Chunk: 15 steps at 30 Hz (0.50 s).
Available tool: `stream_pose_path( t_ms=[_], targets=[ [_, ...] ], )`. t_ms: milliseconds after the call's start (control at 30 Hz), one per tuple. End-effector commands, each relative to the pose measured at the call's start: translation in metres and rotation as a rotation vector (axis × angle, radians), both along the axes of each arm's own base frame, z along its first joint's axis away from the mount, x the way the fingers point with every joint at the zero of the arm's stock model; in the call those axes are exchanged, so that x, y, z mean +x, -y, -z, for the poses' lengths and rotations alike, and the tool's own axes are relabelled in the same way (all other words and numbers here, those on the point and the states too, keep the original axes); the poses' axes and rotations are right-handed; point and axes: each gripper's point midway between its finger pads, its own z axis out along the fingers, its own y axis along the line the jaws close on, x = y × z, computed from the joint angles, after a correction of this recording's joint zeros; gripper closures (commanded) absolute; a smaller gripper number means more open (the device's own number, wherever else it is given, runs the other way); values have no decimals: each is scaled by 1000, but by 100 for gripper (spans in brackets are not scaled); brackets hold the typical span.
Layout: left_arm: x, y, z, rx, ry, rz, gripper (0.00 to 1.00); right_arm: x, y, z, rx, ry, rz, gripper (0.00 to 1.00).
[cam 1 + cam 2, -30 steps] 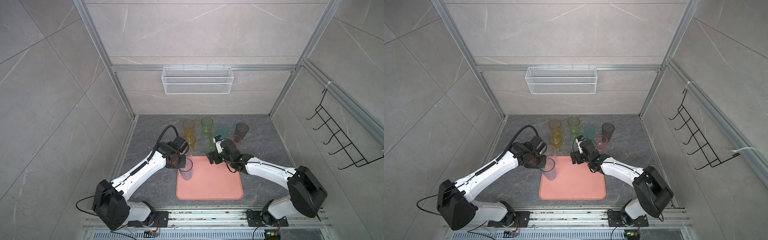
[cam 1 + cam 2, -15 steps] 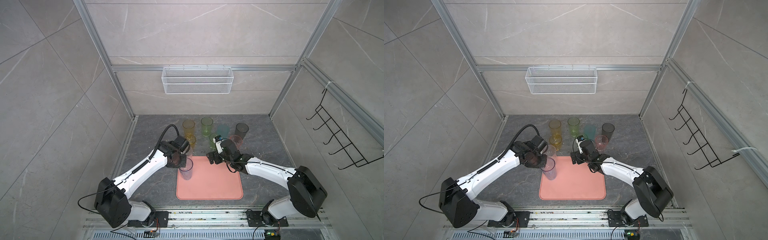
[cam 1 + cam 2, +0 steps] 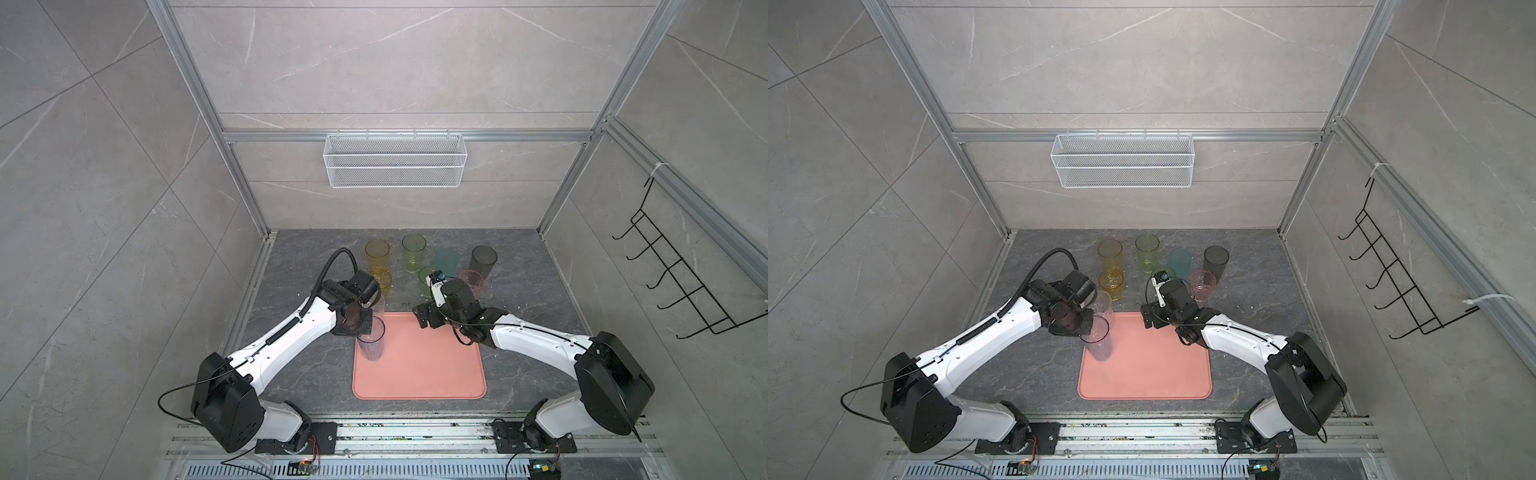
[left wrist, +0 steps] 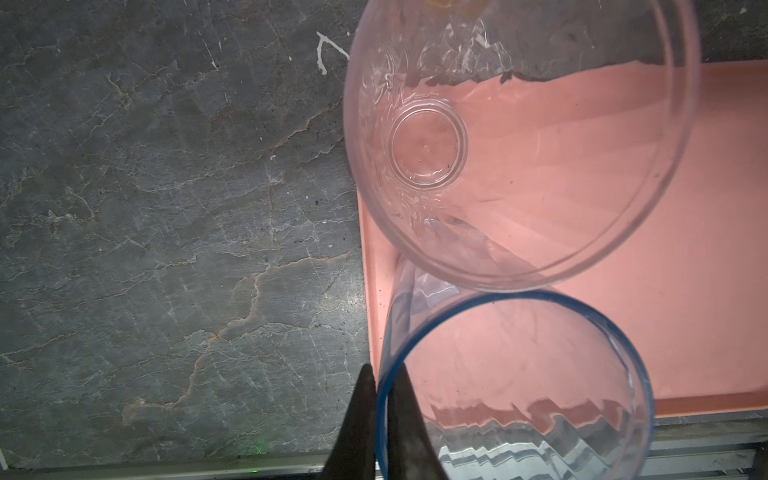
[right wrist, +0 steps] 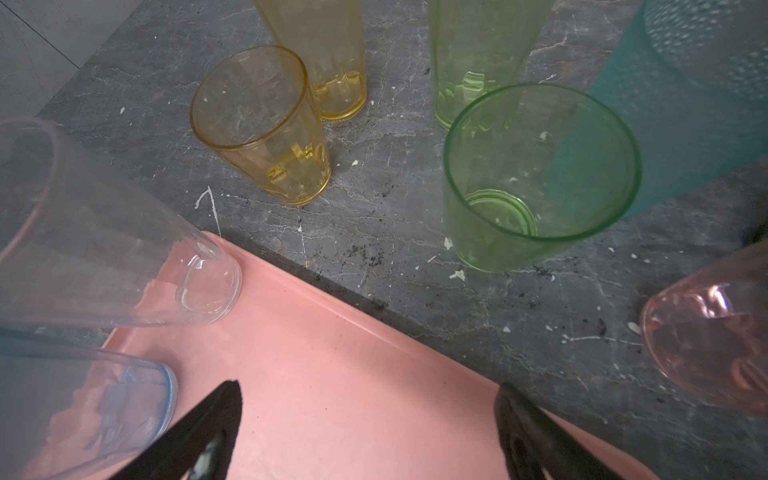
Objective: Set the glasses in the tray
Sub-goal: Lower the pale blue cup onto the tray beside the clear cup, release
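Blue-tinted tumbler [image 3: 371,343] stands upright just inside the left edge of the tray [image 3: 419,374], beside the clear tumbler [image 5: 104,257] in its far-left corner. Your left gripper [image 4: 384,374] pinches its rim, so the placing looks almost done. Next, release and lift straight up without tipping it. Your right gripper [image 5: 368,388] hangs spread wide and empty near the short green tumbler [image 5: 540,174].

Nine glasses [image 3: 413,253], one tray [image 3: 428,370], one wire basket [image 3: 395,166], one hook rack [image 3: 681,286], two arms [image 3: 291,336].

basket [image 3: 395,166]: white wire mesh, back wall | hook rack [image 3: 683,266]: black, right wall | tabletop [image 3: 519,291]: grey stone
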Motion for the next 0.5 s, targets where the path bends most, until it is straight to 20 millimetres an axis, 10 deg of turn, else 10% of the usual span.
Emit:
stream_pose_path(
  t_ms=[0, 467],
  targets=[
    [-4, -3, -1, 25, -28, -16, 82, 4, -3, -8, -12, 20, 1, 4],
    [-4, -2, -41, -48, 58, -7, 62, 4, -3, -8, -15, 21, 1, 4]
  ],
)
